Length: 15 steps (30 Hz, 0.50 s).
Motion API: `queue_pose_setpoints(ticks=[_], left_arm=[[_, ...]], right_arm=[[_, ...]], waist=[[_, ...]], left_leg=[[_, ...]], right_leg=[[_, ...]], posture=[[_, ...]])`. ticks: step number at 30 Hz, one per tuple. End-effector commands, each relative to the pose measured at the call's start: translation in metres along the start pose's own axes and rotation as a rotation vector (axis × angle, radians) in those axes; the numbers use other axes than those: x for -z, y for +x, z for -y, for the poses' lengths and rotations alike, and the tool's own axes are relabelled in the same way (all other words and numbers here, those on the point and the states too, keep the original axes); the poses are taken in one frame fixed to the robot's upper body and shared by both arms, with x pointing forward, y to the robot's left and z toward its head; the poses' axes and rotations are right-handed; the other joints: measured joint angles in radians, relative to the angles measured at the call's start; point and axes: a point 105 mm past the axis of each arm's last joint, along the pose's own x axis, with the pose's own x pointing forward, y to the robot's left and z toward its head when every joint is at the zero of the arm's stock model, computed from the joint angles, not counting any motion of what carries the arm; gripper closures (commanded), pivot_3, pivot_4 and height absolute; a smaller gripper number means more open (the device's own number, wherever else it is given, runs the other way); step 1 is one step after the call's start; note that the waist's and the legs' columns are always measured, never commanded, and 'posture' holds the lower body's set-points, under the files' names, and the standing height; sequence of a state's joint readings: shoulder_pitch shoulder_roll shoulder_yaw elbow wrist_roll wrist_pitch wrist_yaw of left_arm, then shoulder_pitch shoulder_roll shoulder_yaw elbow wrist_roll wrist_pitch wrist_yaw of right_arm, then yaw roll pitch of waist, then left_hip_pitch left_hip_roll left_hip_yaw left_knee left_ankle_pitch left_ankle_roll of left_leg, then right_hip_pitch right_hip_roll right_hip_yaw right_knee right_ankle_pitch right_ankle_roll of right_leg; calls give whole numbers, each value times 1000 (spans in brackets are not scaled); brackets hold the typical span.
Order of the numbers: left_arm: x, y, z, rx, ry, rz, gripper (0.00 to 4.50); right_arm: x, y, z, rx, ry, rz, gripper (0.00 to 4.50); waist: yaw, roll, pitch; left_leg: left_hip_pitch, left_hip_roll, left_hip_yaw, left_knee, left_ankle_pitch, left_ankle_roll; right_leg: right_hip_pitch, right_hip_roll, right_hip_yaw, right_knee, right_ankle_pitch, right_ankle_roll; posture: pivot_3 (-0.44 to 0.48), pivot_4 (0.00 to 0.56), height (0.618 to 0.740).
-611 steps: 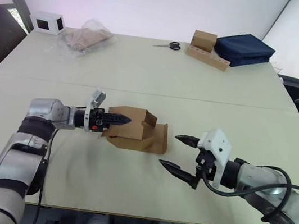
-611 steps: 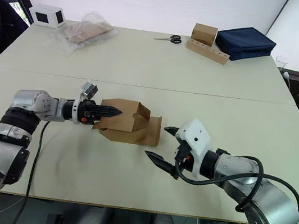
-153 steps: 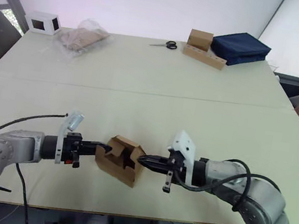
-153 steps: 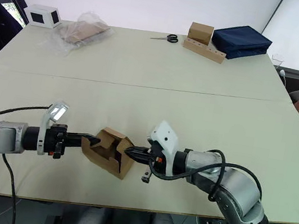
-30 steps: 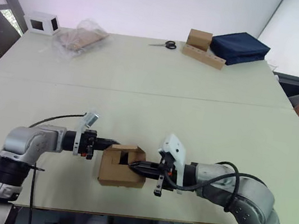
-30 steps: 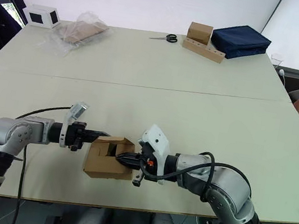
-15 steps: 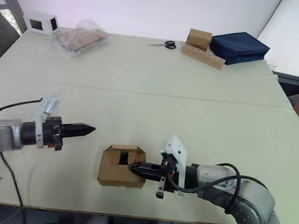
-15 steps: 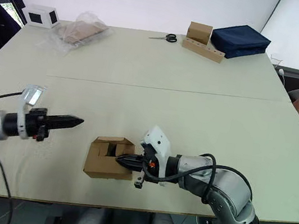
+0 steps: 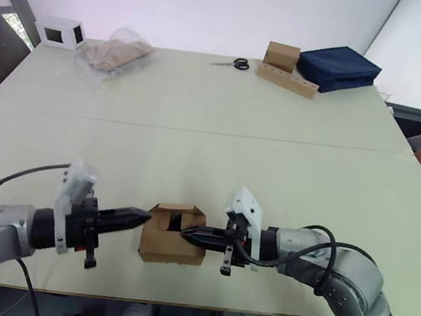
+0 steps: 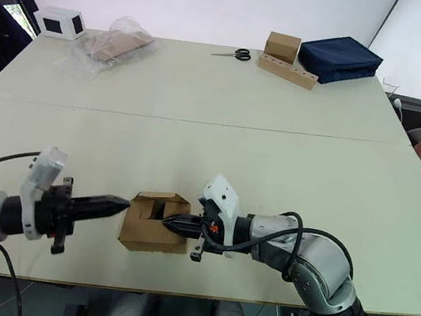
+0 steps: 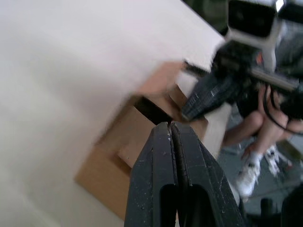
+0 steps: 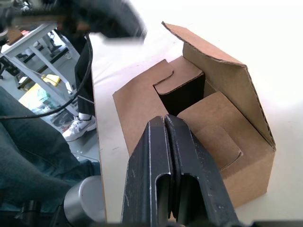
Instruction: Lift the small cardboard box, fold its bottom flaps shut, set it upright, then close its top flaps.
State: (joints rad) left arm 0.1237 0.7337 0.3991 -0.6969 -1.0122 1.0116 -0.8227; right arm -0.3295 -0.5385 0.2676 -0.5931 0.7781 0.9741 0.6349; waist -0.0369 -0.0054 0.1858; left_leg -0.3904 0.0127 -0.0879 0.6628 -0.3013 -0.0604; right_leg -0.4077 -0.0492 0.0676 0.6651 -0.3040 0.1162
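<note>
The small cardboard box (image 9: 173,235) stood on the surface (image 9: 287,178) at about 6 o'clock, its top flaps (image 12: 187,90) part-folded. The left hand (image 9: 139,216) and right hand (image 9: 188,236), both closed and empty, flanked it. It looked light and easily dented, so the walls were probably the best place to grip.

The small cardboard box (image 9: 173,235) sits on the table (image 9: 200,124) near its front edge, between the left gripper (image 9: 144,216) on its left and the right gripper (image 9: 187,235) on its right (both tips at the box). At the far edge lie the scissors (image 9: 233,63), left of the holed wooden strip (image 9: 291,81).
</note>
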Motion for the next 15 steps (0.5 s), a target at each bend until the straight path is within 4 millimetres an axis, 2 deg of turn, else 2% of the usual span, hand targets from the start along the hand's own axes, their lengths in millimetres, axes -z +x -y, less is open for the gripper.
queue_pose_setpoints(ticks=[1, 7, 15], left_arm=[[1, 2, 2, 9, 37, -14, 4456], [9, -1, -9, -5, 9, -32, 4456], [17, 0, -10, 14, 14, -74, 4456]], right_arm=[[-8, 0, -3, -16, -28, 27, 4500], [-14, -4, -10, -48, -24, 64, 4500], [-15, -7, -10, -42, -23, 67, 4500]], waist=[[0, 0, 0], [-3, 0, 0], [-2, 0, 0]], left_leg=[[0, 0, 0, 0, 0, 0], [0, 0, 0, 0, 0, 0], [0, 0, 0, 0, 0, 0]], right_leg=[[0, 0, 0, 0, 0, 0], [0, 1, 0, 0, 0, 0], [0, 1, 0, 0, 0, 0]], posture=[[0, 150, 740], [0, 150, 740], [0, 150, 740]])
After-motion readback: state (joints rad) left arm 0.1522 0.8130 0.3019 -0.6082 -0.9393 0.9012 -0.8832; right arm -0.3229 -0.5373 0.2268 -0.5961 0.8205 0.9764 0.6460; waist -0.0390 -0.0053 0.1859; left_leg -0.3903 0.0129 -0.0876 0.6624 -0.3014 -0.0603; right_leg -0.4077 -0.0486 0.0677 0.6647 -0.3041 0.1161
